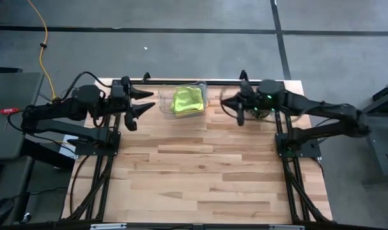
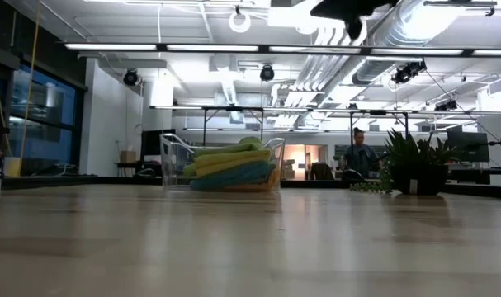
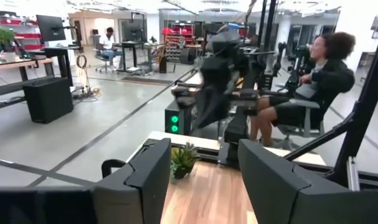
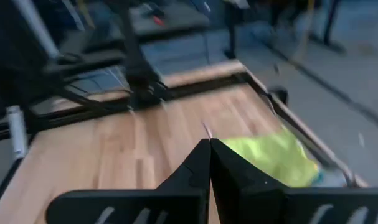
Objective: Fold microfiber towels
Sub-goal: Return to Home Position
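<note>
Lime towel [image 1: 187, 100] atop towels [image 2: 232, 173] (partly hidden)

The table [image 1: 200, 172] is smooth wood with a soft shine, and near its back edge the clear, shiny plastic tray [image 1: 165, 102] holds soft cloth towels [image 1: 187, 100] with a matt look.

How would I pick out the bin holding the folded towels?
Look at the wooden table, along its far edge. Midway between the left gripper and right gripper sits a clear bin. It alone holds a stack of towels, lime green on top.
</note>
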{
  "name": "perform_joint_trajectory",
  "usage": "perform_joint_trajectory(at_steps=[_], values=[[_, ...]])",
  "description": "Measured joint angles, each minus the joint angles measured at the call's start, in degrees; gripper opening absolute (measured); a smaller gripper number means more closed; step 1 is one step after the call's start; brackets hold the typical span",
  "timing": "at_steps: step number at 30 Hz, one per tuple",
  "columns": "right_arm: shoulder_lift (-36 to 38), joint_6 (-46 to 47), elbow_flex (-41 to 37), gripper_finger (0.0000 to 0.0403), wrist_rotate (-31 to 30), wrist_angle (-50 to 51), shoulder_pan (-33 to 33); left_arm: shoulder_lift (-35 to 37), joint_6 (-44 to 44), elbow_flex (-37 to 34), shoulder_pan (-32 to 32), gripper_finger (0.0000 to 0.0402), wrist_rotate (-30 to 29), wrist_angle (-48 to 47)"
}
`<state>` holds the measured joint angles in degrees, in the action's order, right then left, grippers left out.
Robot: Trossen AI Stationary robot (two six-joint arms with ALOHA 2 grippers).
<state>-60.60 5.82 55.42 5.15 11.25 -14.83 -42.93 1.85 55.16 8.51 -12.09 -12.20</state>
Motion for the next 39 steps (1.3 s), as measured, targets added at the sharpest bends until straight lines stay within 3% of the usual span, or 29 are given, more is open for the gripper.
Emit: perform_joint_trajectory(at_steps=[5, 11, 18, 22, 34, 39], values=[[6.3, -7.9, -3.6, 0.0000, 0.4, -3.4, 2.5, -0.3, -0.6, 0.0, -0.5, 0.0132, 0.1, 0.0], [7.1, -4.5, -3.8, 0.0000, 0.6, -3.7, 4.0, 1.0, -1.1, -3.2, -3.1, 0.0012, 1.1, 1.3], [6.6, -0.8, -3.8, 0.0000, 1.6, -4.0, 5.3, 7.8, 3.8, -22.1, -4.2, 0.0002, 2.6, 15.9], [6.6, 3.4, -3.8, 0.0000, 1.5, -3.8, 5.2, 14.2, 5.5, -29.9, -4.2, 0.0000, 2.7, 16.2], [6.6, 11.6, -3.8, 0.0000, 1.5, -3.3, 5.2, 41.5, 8.0, -44.6, -4.2, 0.0000, 5.4, 13.6], [6.6, 15.4, -3.8, 0.0000, 2.7, -3.3, 5.2, 42.4, 10.0, -49.1, -4.0, 0.0000, 6.1, 14.4]])
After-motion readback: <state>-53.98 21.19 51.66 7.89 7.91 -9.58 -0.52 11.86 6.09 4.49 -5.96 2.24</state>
